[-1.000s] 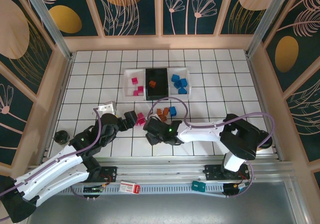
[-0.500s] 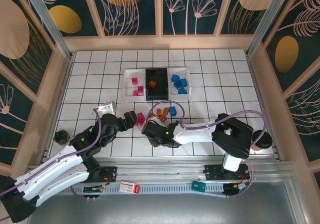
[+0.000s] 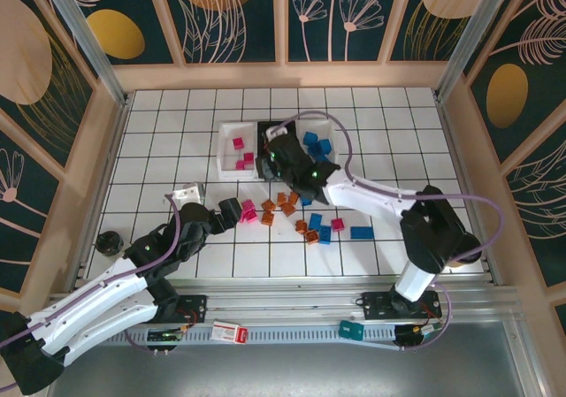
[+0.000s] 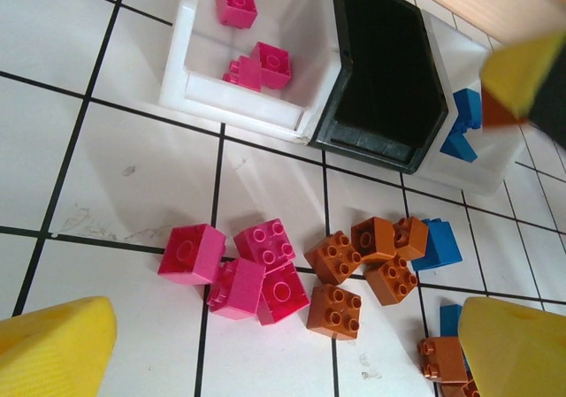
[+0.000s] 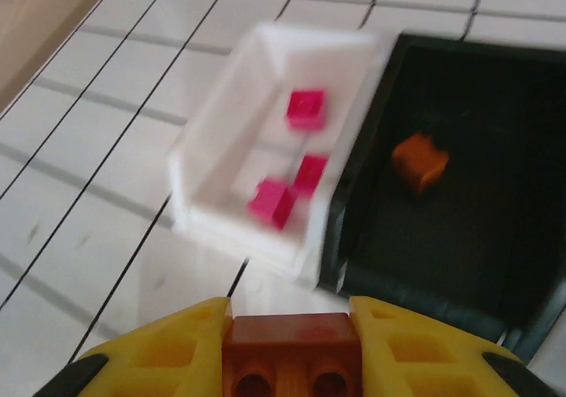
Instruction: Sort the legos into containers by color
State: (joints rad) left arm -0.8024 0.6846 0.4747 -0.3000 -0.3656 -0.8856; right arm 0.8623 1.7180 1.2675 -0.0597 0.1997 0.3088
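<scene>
Legos [image 4: 265,242] look light, rigid, slick; right tool [image 5: 286,355] pinches an orange brick [image 5: 286,337] by flat sides; left tool [image 4: 283,353] gapes empty.

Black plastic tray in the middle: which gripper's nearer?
Right. The right gripper, shut on an orange plastic brick, hovers at the near end of the black tray. The left gripper, open, sits by the loose pink bricks, short of the tray row.

Tiled table [image 3: 398,149] w/ 3 containers [image 3: 224,154] in a row & loose legos [image 3: 287,207] nearby
</scene>
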